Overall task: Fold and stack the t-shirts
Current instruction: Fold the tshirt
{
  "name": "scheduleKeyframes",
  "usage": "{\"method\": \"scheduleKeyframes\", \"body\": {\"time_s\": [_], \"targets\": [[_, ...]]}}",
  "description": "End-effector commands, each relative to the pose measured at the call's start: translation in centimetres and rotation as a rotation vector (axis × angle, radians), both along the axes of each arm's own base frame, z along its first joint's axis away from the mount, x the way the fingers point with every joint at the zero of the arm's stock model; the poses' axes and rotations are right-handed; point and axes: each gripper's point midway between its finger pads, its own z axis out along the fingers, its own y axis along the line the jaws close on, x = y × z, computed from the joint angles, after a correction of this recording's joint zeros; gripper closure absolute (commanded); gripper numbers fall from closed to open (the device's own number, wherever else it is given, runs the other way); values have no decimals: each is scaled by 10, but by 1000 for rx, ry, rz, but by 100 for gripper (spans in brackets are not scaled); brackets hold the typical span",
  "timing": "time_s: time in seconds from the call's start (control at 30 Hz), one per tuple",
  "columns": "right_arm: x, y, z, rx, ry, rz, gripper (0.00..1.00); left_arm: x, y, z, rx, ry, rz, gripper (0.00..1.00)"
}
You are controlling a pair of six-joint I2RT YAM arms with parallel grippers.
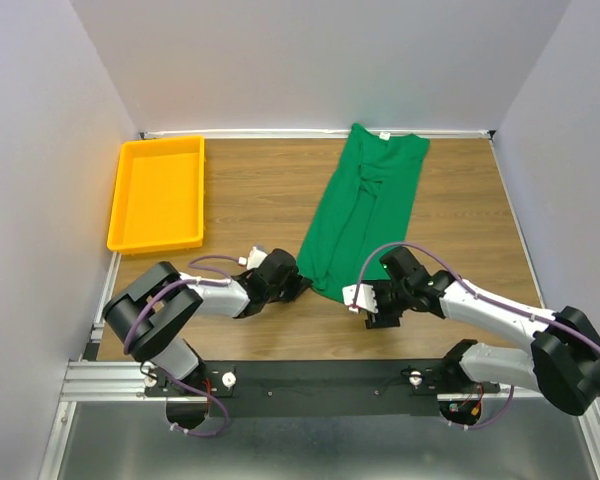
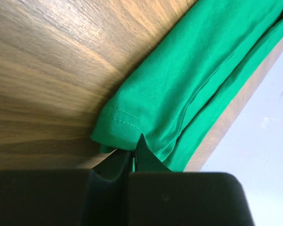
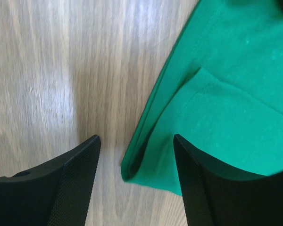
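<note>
The green t-shirt (image 1: 365, 210) lies folded lengthwise into a long strip on the wooden table, white neck tag (image 1: 385, 135) at the far end. My left gripper (image 1: 302, 287) is at its near left corner. In the left wrist view the jaws (image 2: 134, 143) are shut on the stitched hem corner of the shirt (image 2: 179, 84). My right gripper (image 1: 372, 308) is at the near right corner. In the right wrist view it (image 3: 136, 139) is open, with one finger over bare wood and the other over the shirt (image 3: 226, 94), the folded corner lying between them.
A yellow plastic tray (image 1: 160, 200) stands at the back left of the table. White walls close in the left, back and right sides. Bare wood lies between the tray and the shirt and to the shirt's right.
</note>
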Motion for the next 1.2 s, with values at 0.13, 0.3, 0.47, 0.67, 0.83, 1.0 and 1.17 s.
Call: {"method": "scheduleKeyframes", "body": {"time_s": [0.13, 0.3, 0.47, 0.67, 0.83, 1.0, 1.17], "targets": [[17, -2, -23, -73, -1, -100, 41, -6, 14, 1, 69, -33, 15, 100], [22, -9, -32, -126, 11, -151, 74, 0, 11, 16, 46, -74, 21, 100], [29, -1, -15, -73, -10, -179, 99, 9, 3, 38, 12, -121, 23, 100], [52, 13, 51, 79, -141, -266, 99, 19, -5, 69, -36, -194, 19, 100], [73, 9, 91, 124, -265, -341, 99, 34, -13, 97, -41, -266, 20, 100], [97, -4, 106, 102, -316, -429, 99, 57, -29, 118, -12, -312, -13, 100], [130, -23, 116, 97, -330, -525, 99, 92, -38, 137, 10, -355, -22, 100]]}}
